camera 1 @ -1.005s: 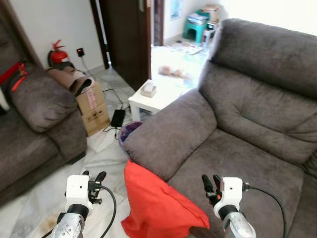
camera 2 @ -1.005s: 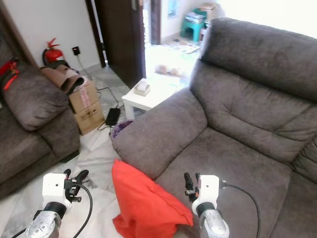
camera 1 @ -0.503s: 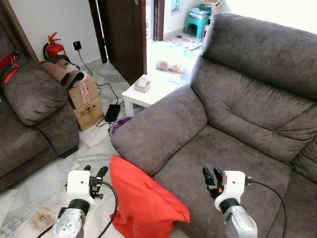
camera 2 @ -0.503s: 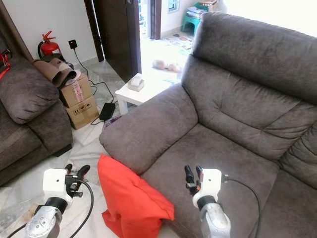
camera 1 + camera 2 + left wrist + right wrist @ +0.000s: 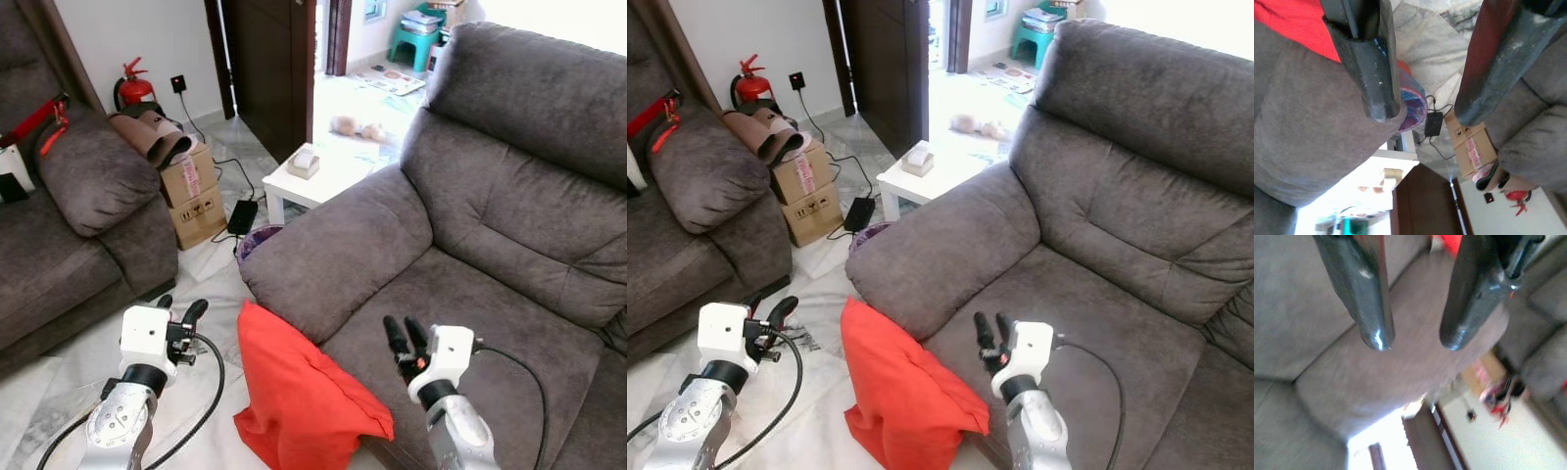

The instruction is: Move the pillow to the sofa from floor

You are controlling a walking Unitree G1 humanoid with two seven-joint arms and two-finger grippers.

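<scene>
the red pillow (image 5: 299, 392) leans on the grey sofa (image 5: 470, 245) front, still on the floor; left gripper (image 5: 180, 318) and right gripper (image 5: 400, 333) flank it, jaws parted, holding nothing, seemingly ready to clamp.

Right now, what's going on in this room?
A robot stands before a grey sofa. A red pillow leans against the sofa's front, its bottom on the floor. The left gripper is to the pillow's left, the right gripper over the seat. Both are open and hold nothing, so the pillow is not yet picked up.
</scene>
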